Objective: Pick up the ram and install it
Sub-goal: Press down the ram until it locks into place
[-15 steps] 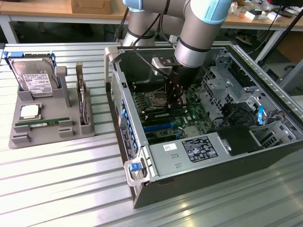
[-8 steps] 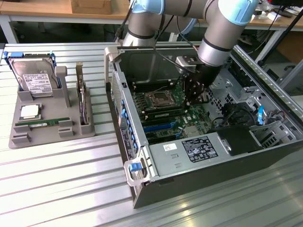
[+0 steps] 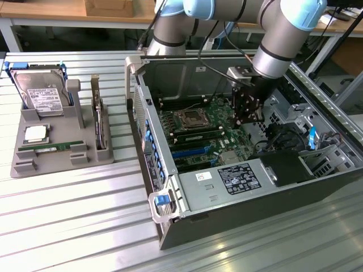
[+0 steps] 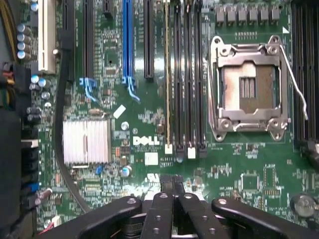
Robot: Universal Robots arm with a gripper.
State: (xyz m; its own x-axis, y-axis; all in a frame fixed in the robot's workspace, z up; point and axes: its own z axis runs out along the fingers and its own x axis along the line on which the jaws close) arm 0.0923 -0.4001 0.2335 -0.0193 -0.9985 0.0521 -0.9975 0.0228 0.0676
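Note:
The ram (image 3: 48, 147), a long thin green stick, lies flat in the grey fixture tray (image 3: 22, 167) at the exterior view's left, far from the arm. My gripper (image 3: 243, 119) hangs inside the open computer case (image 3: 238, 192), just above the green motherboard (image 3: 221, 144) beside the memory slots. In the wrist view the gripper (image 4: 172, 183) is shut, its black fingers (image 4: 162, 204) pressed together with nothing between them. Ahead of them run the black memory slots (image 4: 187, 74); a thin yellowish edge (image 4: 167, 74) stands in the one nearest the blue slot (image 4: 127, 40).
The tray also holds a hard drive (image 3: 39, 93), a square silver processor (image 3: 35, 134) and an upright card (image 3: 97, 122). On the motherboard sit the open processor socket (image 4: 246, 87) and a silver heatsink (image 4: 85, 142). Case walls, cables and a drive cage (image 3: 317, 147) surround the arm.

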